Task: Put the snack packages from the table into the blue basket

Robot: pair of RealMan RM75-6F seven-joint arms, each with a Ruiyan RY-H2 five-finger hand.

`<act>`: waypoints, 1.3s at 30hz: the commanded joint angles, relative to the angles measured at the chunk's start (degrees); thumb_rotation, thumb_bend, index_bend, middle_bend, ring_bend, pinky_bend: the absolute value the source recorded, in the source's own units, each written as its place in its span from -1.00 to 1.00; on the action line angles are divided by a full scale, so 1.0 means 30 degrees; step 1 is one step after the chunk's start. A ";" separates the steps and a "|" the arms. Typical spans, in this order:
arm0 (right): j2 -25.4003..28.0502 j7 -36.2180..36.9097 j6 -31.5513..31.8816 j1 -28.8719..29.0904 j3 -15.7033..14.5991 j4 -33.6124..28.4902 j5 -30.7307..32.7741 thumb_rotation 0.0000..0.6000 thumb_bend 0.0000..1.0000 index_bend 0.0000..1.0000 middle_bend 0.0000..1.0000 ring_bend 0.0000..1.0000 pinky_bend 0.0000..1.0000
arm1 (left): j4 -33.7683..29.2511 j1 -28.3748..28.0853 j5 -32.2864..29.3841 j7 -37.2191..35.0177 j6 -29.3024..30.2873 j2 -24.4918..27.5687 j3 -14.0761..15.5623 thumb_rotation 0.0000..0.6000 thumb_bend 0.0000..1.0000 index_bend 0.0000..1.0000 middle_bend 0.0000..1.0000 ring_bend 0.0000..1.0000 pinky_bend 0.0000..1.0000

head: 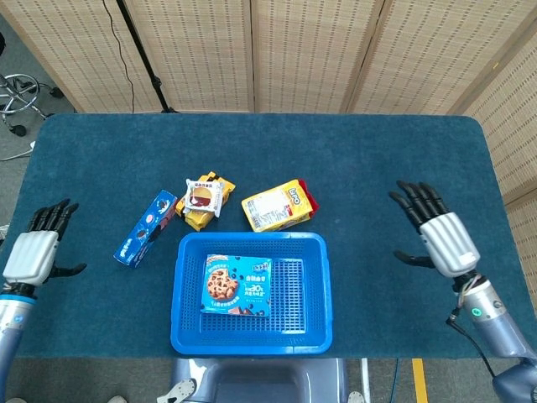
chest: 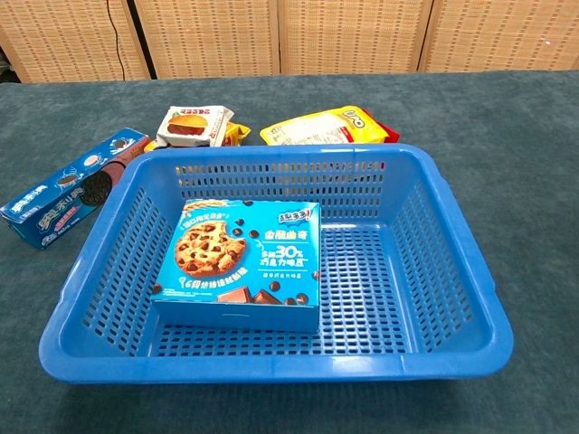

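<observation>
1. The blue basket (chest: 461, 271) sits nearest, at the table's front edge: a rectangular tub of glossy moulded plastic, its walls and floor pierced by rows of small slots, its rim smooth and rounded.
2. Inside it, toward the left half, a flat blue cardboard cookie box (chest: 242, 260) lies face up on the slotted floor, printed with a chocolate-chip cookie and chocolate pieces.
3. The left hand (head: 33, 250), seen only in the head view, hovers over the table's left part; it holds nothing, with dark fingers spread from a ribbed silver back.
4. The right hand (head: 440, 235) hovers over the right part of the table, well apart from the basket, likewise empty with its dark fingers fanned out and its thumb held to the side.
5. Left of the basket a long, narrow blue carton (chest: 71, 185) of sandwich cookies lies flat and slantwise on the table.
6. Just behind the basket's far left corner a small white wrapper with a burger picture (chest: 194, 126) rests on top of a yellow packet (head: 198, 218), both crinkled film.
7. Behind the basket's far wall, a soft yellow bag (chest: 321, 126) with a pale label lies flat, a red packet edge showing at its right side.
8. The table (head: 352, 159) is covered in dark teal, carpet-like cloth.
9. Woven tan screen panels (head: 302, 50) stand behind.
</observation>
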 commanded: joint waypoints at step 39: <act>-0.1163 0.0818 0.1961 -0.2412 -0.0381 0.1323 -0.0957 1.00 -1.00 -1.00 -1.00 -1.00 -0.95 | 0.5842 -0.4037 -0.6671 0.0499 -0.2420 -0.7640 -0.2282 1.00 -0.54 0.03 0.01 0.08 0.39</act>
